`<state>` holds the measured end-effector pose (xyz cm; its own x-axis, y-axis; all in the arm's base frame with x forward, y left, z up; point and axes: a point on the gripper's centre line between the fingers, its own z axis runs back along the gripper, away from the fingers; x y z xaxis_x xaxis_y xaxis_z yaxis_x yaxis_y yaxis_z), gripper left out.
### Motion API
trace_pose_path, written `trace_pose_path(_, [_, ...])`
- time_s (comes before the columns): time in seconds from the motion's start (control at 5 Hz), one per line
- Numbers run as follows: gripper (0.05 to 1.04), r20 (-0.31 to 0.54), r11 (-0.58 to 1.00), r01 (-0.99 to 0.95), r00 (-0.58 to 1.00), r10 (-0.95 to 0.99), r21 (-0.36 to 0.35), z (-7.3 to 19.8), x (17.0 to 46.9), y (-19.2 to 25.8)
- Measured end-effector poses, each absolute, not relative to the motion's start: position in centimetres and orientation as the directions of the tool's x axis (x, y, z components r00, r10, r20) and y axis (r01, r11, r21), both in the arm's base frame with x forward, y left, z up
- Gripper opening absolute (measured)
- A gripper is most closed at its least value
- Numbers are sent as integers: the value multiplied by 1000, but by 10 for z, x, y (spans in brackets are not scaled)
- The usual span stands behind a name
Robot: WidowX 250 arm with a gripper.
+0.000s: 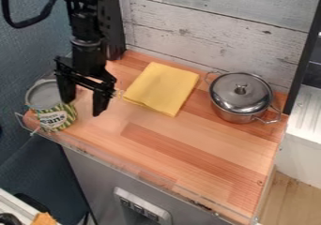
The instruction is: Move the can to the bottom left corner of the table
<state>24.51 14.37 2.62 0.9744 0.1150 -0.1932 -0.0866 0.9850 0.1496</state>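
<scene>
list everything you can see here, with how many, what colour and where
can: one, silver top with a green and yellow label, table's left corner
cloth: one, yellow, back middle of the table
pot: one, silver, back right of the table
lid: one, silver, on the pot
table: one, reddish-brown wood, centre
cabinet: one, grey, below the table's front edge
board wall: one, whitish grey, behind the table
side wall: one, dark blue-grey, far left
floor: one, light wood, lower right
cable: one, black, upper left
arm: one, black, upper left
hand: one, black, open, right beside the can
</scene>
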Motion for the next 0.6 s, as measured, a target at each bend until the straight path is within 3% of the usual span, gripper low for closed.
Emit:
trace_pose_path(0.4, [1001, 25, 995, -56, 998, 54, 84, 74, 260, 125])
trace_pose_path(0.6, [1001, 49, 996, -43, 998, 39, 79, 78, 261, 123])
